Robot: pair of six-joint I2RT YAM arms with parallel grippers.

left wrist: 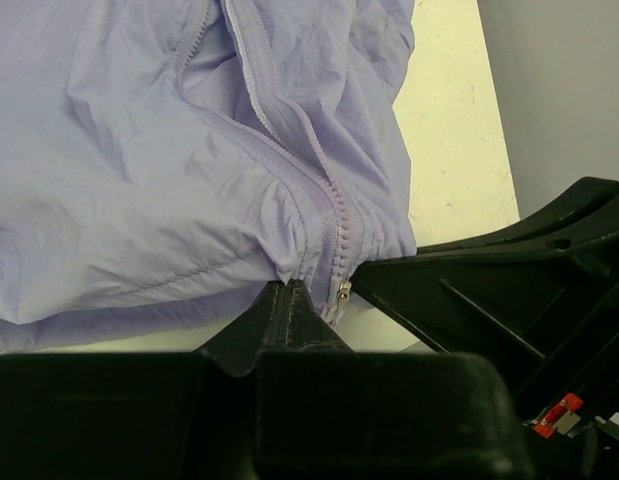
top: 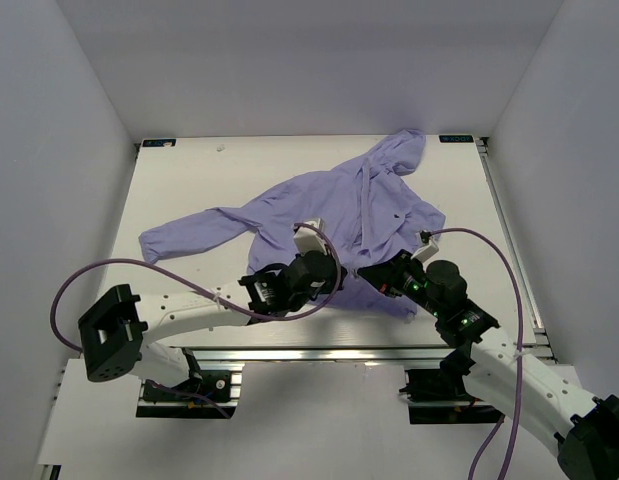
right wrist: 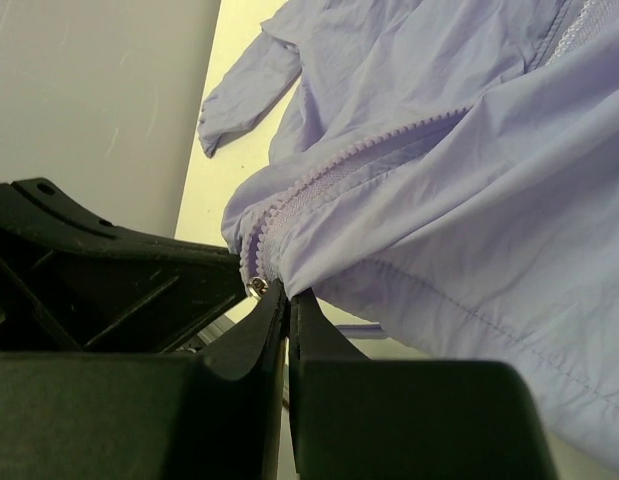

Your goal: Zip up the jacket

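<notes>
The lavender jacket (top: 329, 205) lies spread on the table, one sleeve at the far right and the other stretched to the left. My left gripper (top: 347, 272) is shut on the bottom hem just left of the zipper, as the left wrist view (left wrist: 289, 287) shows. The metal zipper slider (left wrist: 344, 292) sits at the hem beside it. My right gripper (top: 370, 272) is shut on the hem on the zipper's other side, seen in the right wrist view (right wrist: 287, 292), with the slider (right wrist: 256, 287) right next to it. The zipper teeth (right wrist: 339, 165) run away up the jacket, joined only near the hem.
The two grippers nearly touch; the right gripper's black body (left wrist: 509, 290) fills the left wrist view's right side. The cream table (top: 189, 180) is walled in by white panels. Purple cables (top: 139, 265) loop over the near edge.
</notes>
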